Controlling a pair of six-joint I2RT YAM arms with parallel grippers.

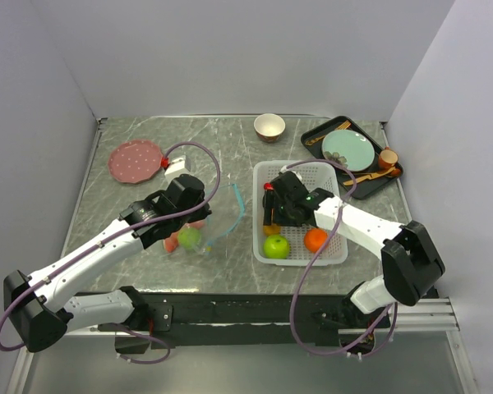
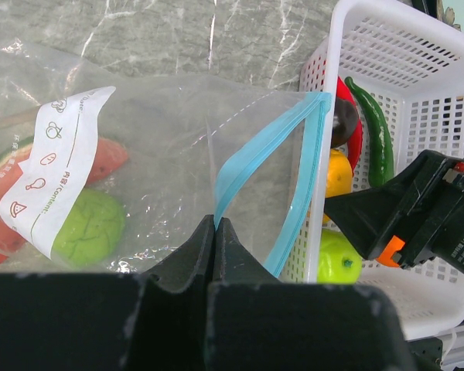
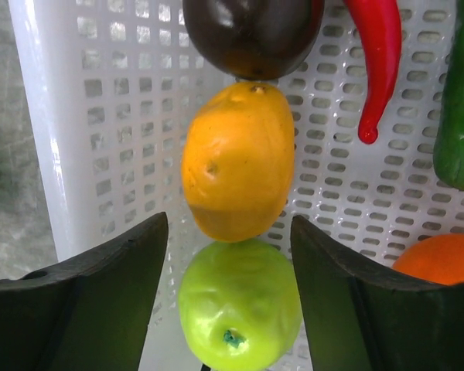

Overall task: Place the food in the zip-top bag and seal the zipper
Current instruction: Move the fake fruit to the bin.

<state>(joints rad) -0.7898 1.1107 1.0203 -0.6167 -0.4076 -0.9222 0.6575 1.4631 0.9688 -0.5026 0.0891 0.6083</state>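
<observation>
The clear zip-top bag [image 2: 162, 139] lies left of the white basket [image 1: 338, 256], its mouth gaping toward it. My left gripper [image 2: 216, 222] is shut on the teal-blue zipper [image 2: 247, 154] and holds that edge up. Inside the bag sit a green apple [image 2: 93, 224] and red pieces [image 2: 108, 158]. My right gripper [image 3: 228, 232] hangs open in the basket, its fingers on either side of a yellow lemon [image 3: 238, 170] and a green apple [image 3: 240, 309], touching neither. A dark brown piece [image 3: 251, 35], red chili [image 3: 379, 54], green pepper [image 3: 462, 116] and orange [image 3: 441, 259] lie around them.
The basket wall [image 2: 348, 46] stands right against the bag's mouth. A pink plate [image 1: 136, 160] lies at the back left and a small bowl [image 1: 269, 126] at the back middle. A black tray [image 1: 357, 185] with a teal plate [image 1: 348, 149] sits behind the basket.
</observation>
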